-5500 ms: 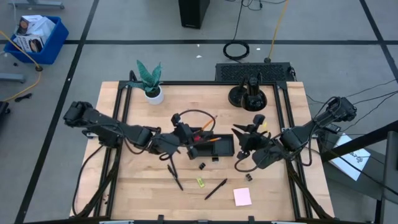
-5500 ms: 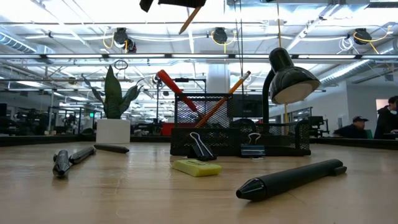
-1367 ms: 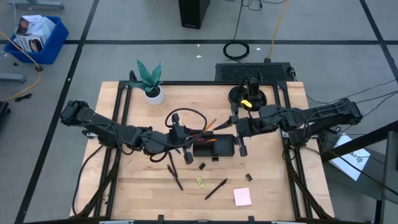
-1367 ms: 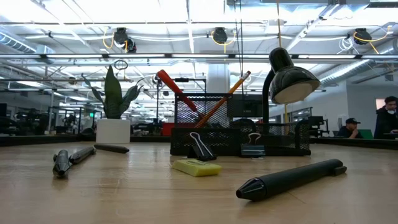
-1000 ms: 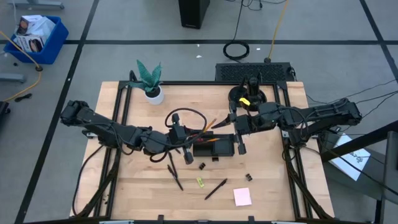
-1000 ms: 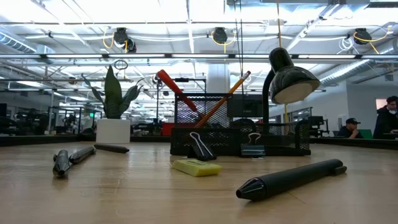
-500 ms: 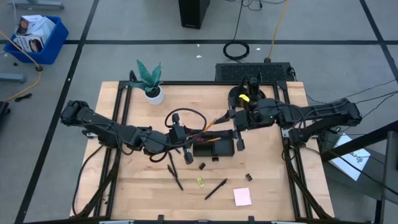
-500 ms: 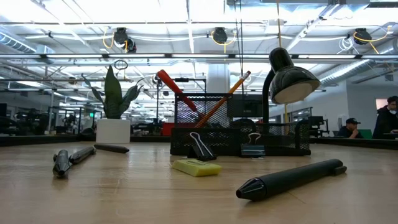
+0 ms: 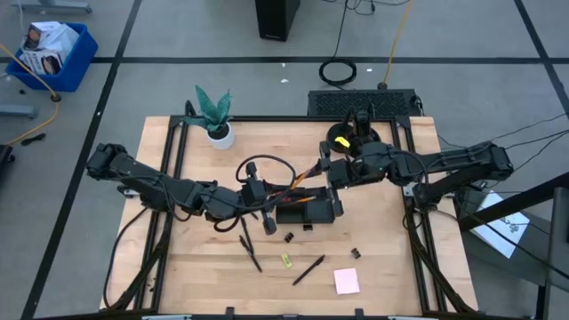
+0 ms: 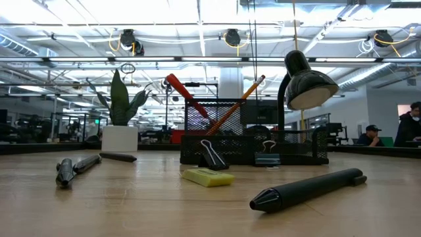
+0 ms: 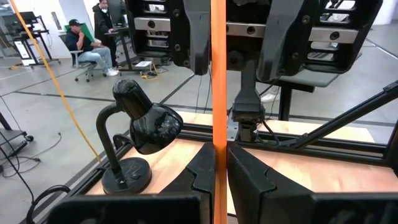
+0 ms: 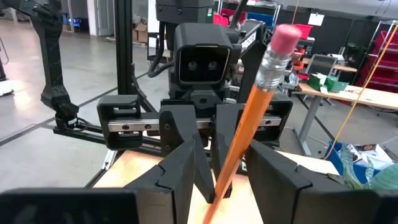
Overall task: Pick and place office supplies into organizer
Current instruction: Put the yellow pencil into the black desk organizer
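Since a second and a half ago, the right gripper (image 9: 325, 171) has shifted a little to the left. It now hangs just in front of the lamp (image 9: 359, 135). Its fingers (image 12: 180, 168) stand released, spread wider than the one orange pencil (image 9: 307, 174) that passes between them. We cannot tell whether they touch it.

The left gripper (image 9: 263, 199) has kept its place at the organizer's left end, clenched on that same pencil, which runs up between its fingers (image 11: 242, 171) in the left wrist view. The pencil is in the air, slanting from the left gripper toward the right one, eraser end at the right gripper.

The organizer sits at the middle of the tabletop. In it we count one pair of red scissors (image 10: 187, 95) and one more pencil (image 10: 240, 100), both leaning out of the tall compartment.

Loose on the tabletop, between the organizer and the front edge, we count:
- three black pens, two (image 9: 249, 250) crossing left of centre and one (image 9: 308, 269) nearer the front edge
- three black clips, two (image 9: 289, 237) just in front of the organizer and one (image 9: 355, 254) farther right
- one yellow-green piece (image 9: 286, 260) between the pens
- one pink pad (image 9: 347, 281) at the front edge, right of centre

One plant (image 9: 213, 116) stands near the back left corner.
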Robot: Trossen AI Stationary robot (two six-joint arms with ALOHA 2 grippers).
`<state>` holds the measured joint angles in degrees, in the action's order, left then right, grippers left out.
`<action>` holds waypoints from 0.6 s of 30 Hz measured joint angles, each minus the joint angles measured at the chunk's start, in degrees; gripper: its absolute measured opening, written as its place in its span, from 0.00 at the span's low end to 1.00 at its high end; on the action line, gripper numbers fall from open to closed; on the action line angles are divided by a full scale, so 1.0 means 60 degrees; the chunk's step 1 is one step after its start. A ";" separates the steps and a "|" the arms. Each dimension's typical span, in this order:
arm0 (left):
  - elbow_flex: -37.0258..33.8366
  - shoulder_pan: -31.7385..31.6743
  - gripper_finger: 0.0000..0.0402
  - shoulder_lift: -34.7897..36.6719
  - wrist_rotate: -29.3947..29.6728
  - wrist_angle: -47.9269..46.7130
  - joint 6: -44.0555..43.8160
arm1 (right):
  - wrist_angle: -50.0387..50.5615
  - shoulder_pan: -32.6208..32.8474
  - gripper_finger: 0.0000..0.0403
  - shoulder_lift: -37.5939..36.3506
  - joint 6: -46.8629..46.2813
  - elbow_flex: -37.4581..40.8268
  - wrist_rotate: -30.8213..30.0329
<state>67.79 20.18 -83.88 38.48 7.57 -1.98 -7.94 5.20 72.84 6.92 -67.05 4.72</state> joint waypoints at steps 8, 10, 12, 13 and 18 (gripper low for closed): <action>0.0000 0.0000 0.08 0.0000 -0.0004 0.0000 0.0000 | 0.0143 -0.0163 0.26 0.0000 -0.0143 0.0000 -0.0006; 0.0000 0.0000 0.08 0.0000 -0.0003 -0.0004 0.0004 | 0.0146 -0.0177 0.24 0.0000 -0.0146 0.0000 -0.0001; 0.0000 0.0000 0.08 0.0000 -0.0004 -0.0004 0.0004 | 0.0142 -0.0177 0.23 0.0000 -0.0146 0.0000 0.0003; 0.0000 0.0000 0.08 0.0000 -0.0004 -0.0004 0.0004 | 0.0142 -0.0177 0.22 0.0000 -0.0145 0.0000 0.0003; 0.0000 0.0000 0.08 0.0000 -0.0004 -0.0004 0.0004 | 0.0127 -0.0177 0.19 0.0000 -0.0146 0.0000 0.0006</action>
<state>67.79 20.18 -83.88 38.46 7.55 -1.96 -7.18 4.14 72.84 6.04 -67.05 4.75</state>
